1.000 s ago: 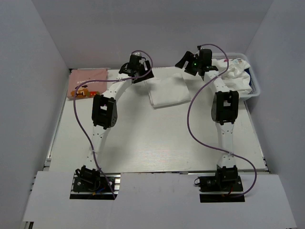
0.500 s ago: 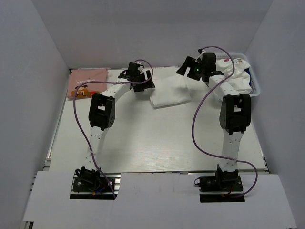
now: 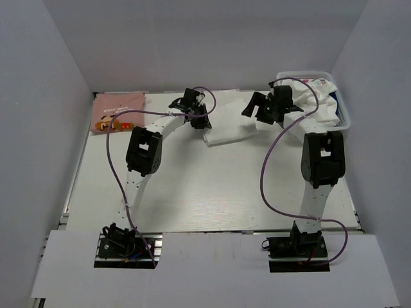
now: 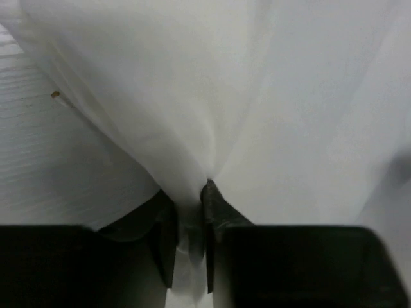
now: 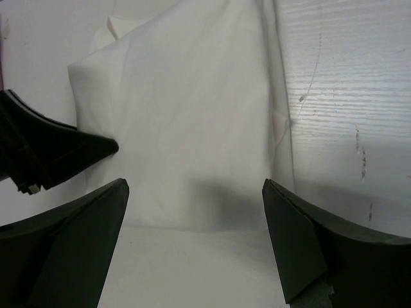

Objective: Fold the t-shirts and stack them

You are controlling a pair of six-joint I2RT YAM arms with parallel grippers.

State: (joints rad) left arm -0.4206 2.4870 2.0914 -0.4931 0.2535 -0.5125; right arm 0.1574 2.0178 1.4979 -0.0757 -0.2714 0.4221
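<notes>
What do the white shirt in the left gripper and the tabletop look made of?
The white shirt: thin, soft cloth, matte; it drapes and puckers where the left gripper pinches it. The tabletop: hard white board, matte, with fine grain-like lines and small scuffs; possibly laminate.

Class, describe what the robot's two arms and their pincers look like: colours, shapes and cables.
Both the left arm and the right arm have white links joined by boxy black joint housings, on black bases. A purple cable loops along each. The left pincer and the right pincer have black, wedge-shaped fingers.
</notes>
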